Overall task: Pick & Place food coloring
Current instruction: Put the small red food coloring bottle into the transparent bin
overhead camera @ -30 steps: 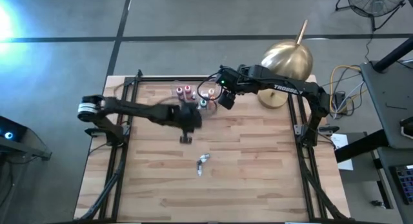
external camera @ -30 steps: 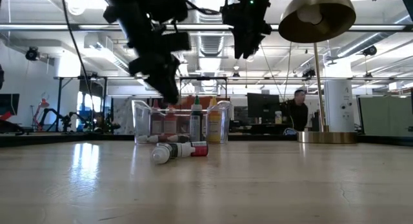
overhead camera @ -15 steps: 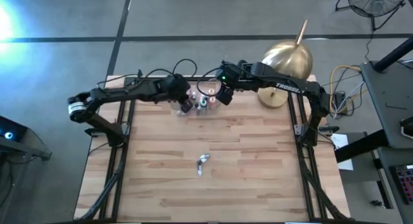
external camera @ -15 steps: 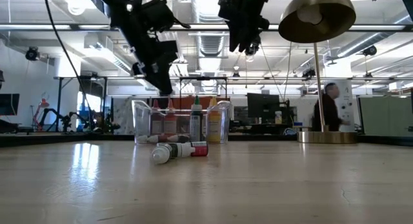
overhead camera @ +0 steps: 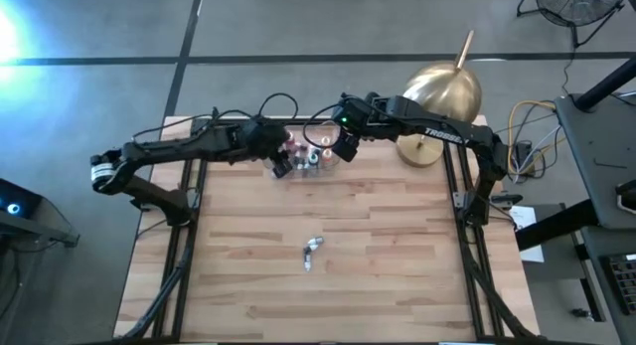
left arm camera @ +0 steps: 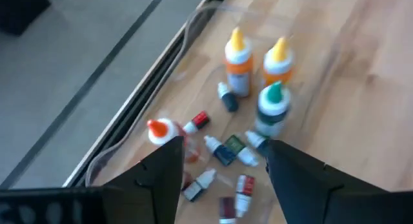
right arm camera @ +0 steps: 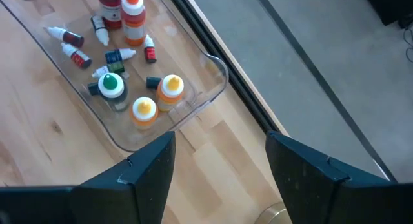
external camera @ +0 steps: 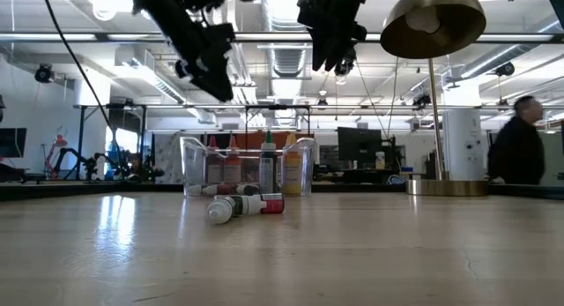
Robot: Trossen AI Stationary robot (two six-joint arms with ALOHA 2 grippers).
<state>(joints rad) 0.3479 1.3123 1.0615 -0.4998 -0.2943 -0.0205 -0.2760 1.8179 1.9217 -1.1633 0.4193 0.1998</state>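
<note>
A clear plastic tray (overhead camera: 316, 167) stands near the table's far edge and holds several food coloring bottles (left arm camera: 258, 88), orange, green and red; some stand and the small ones lie flat. Two more small bottles (overhead camera: 312, 252) lie on their sides on the wood at mid-table (external camera: 242, 206). My left gripper (left arm camera: 224, 146) hovers open above the tray's left end (overhead camera: 281, 166), with nothing between its fingers. My right gripper (right arm camera: 221, 140) hangs open above the tray's right end (overhead camera: 343, 151), also holding nothing.
A brass dome lamp (overhead camera: 440, 94) stands at the far right corner, with its base (external camera: 445, 187) on the table. Black frame rails (overhead camera: 189, 201) run along the table's sides. A person (external camera: 518, 152) walks in the room behind. Bare wood lies near the front edge.
My left gripper has swung from low over mid-table toward the far edge and come up above the tray's left end, rolling as it went. The two loose bottles on the wood have stayed where they were. My right arm has kept still.
</note>
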